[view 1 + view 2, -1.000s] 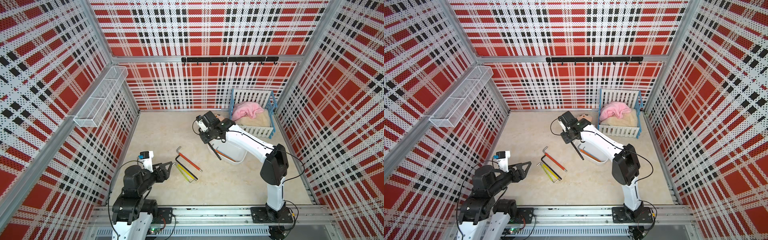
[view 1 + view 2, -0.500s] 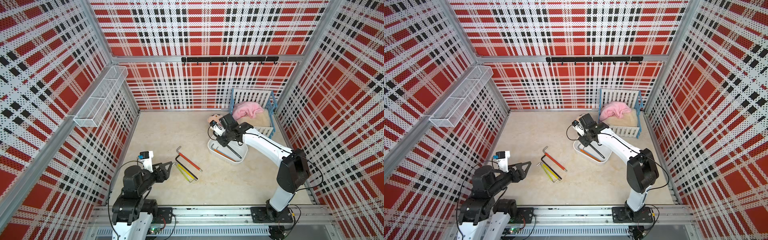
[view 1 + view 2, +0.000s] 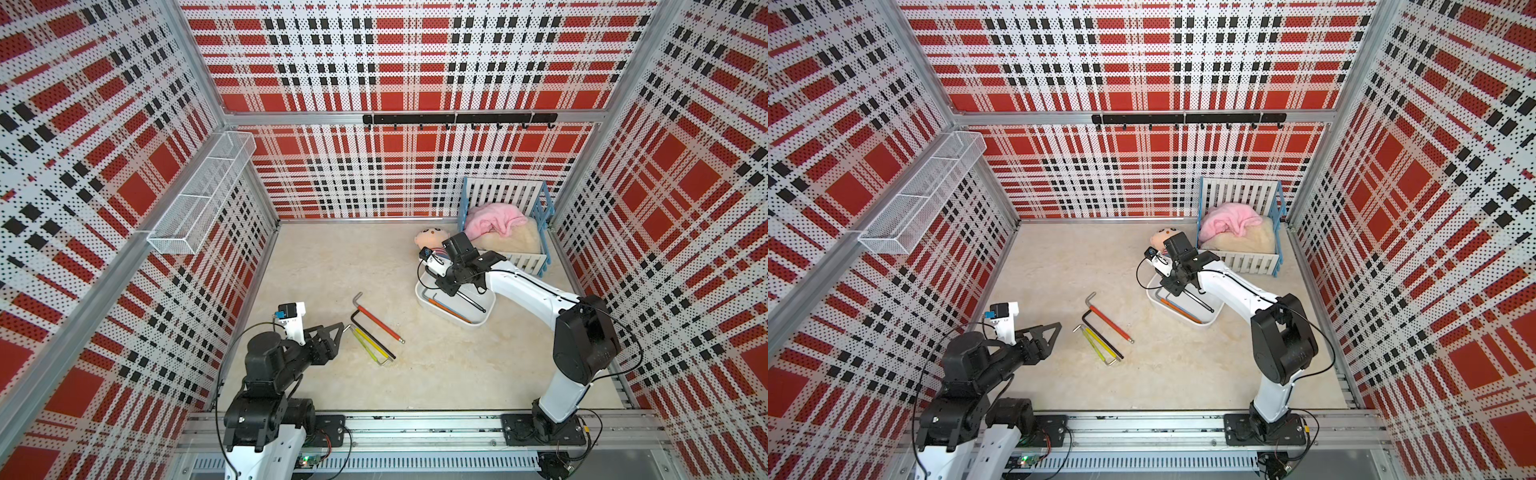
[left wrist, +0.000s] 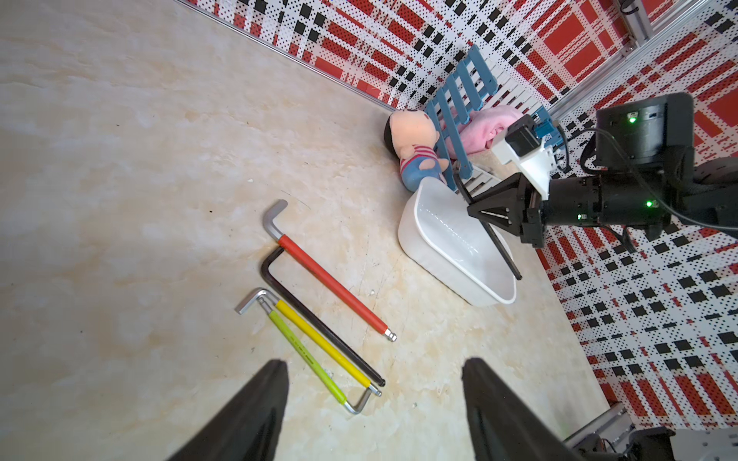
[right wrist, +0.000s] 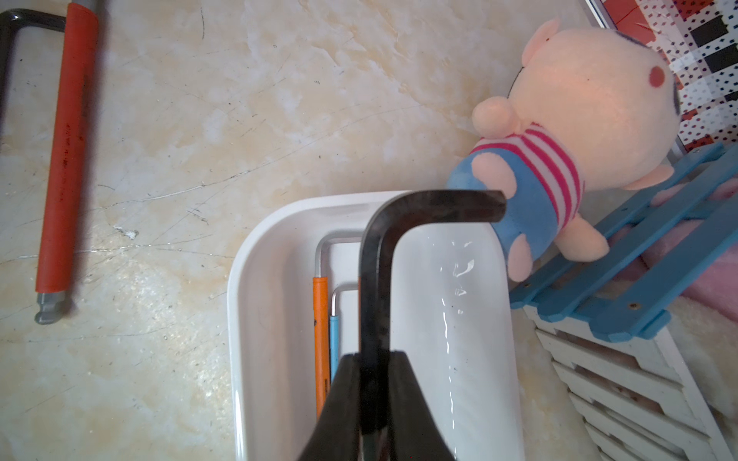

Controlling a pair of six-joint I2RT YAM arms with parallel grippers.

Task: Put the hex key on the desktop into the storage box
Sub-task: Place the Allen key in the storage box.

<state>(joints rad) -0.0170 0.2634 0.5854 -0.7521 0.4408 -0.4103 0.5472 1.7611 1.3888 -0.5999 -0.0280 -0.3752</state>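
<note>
While the right gripper (image 5: 373,359) is clamped tight on the long arm of a plain black L-shaped steel hex key (image 5: 375,279), that key hangs right over the white glossy plastic storage box (image 5: 239,299). Its bent short end pokes out above the box's end rim, on the side where the peach plush doll in a striped shirt (image 5: 579,99) lies just beside the box. In both top views the long arm slants down over the inside of the box; can't tell if the tip touches the bottom.

Already lying inside the box, side by side: an orange-sleeved hex key (image 5: 319,339) and a thinner blue-sleeved hex key (image 5: 334,339).

Out on the cream marbled desktop (image 3: 332,257), well apart from the box, four more lie in a loose bunch: a red-sleeved hex key (image 4: 331,281) nearest the box, then a bare black hex key (image 4: 319,323), a yellow-sleeved hex key (image 4: 319,343) and a lime-green-sleeved hex key (image 4: 303,353).

The left gripper (image 4: 375,363) sits beyond that bunch from the box, fingers spread apart, nothing in it.
</note>
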